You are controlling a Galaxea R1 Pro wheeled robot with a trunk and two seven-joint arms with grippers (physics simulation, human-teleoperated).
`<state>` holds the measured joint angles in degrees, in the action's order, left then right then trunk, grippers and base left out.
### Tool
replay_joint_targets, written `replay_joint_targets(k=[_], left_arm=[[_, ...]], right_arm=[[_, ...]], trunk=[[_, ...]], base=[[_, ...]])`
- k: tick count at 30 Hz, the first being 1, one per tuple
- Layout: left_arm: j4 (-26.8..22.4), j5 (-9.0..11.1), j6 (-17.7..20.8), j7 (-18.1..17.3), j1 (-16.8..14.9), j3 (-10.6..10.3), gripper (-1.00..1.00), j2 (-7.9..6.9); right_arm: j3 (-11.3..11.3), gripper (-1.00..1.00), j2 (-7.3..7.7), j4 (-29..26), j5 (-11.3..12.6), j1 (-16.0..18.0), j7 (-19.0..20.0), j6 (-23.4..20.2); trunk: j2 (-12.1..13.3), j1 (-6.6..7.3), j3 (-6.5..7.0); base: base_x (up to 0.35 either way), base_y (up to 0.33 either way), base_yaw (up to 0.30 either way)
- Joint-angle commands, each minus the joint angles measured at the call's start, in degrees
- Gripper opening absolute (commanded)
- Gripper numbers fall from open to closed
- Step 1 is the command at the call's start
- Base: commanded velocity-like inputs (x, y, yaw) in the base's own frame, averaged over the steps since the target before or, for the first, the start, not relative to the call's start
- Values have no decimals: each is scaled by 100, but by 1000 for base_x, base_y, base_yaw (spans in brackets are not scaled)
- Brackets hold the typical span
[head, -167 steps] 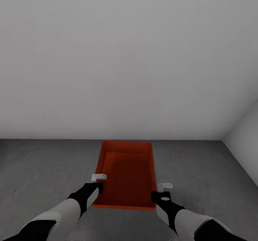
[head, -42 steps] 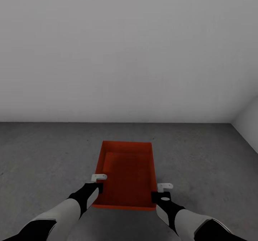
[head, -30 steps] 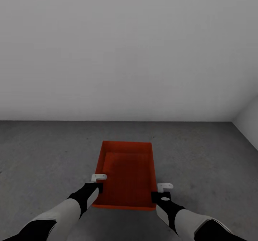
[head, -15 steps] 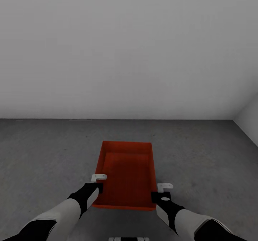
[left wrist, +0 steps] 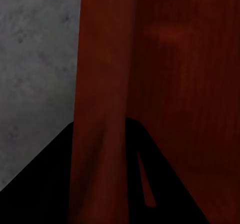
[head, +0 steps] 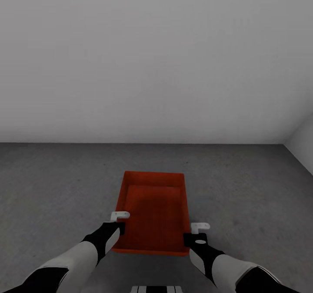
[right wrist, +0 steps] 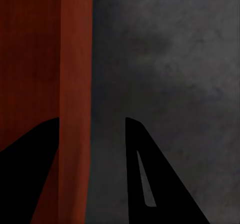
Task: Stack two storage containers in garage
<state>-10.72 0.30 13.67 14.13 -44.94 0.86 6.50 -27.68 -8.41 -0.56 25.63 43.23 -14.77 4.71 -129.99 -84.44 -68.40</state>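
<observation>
1. The left claw is seen at the left long wall of the bin, near the bin's near corner. In the left wrist view, dark fingers are set on either side of that thin wall, so the wall is grasped between them.
2. The right claw is seen at the right long wall, also by the near corner. In the right wrist view, one finger lies outside the wall and the other inside; a gap is seen between the outer finger and the wall, so whether that claw is clenched on it cannot be told.
3. Each claw is capped with a small white bracket-shaped piece, carried on a black wrist and a white forearm.
4. The bin is an orange-red rectangular tub without a lid, with thin straight walls and a darker red inside. Faint fine ribs are made out on its inner face in the right wrist view.
5. The bin is held straight ahead of the robot, its long axis pointed away, above the floor. Whether it touches the floor cannot be told.
6. The floor is dark grey concrete, rough and mottled.
7. A plain white wall is met at the floor's far edge, and a second white wall forms a corner at the right.
</observation>
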Motion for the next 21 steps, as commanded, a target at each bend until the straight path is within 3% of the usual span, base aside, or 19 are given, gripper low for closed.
replay_joint_targets(k=[1, 21], left_arm=[[83, 212, 12, 9, 3, -147, -100, 9], [79, 207, 4, 11, 3, -147, -100, 9]], right_arm=[[-27, -100, -3, -111, 30, 9, -26, 30], [-27, -100, 40, -111, 22, 8, -25, 82]], trunk=[[-1, 1, -4], [-1, 1, -4]], base=[[0, 0, 0], [0, 0, 0]])
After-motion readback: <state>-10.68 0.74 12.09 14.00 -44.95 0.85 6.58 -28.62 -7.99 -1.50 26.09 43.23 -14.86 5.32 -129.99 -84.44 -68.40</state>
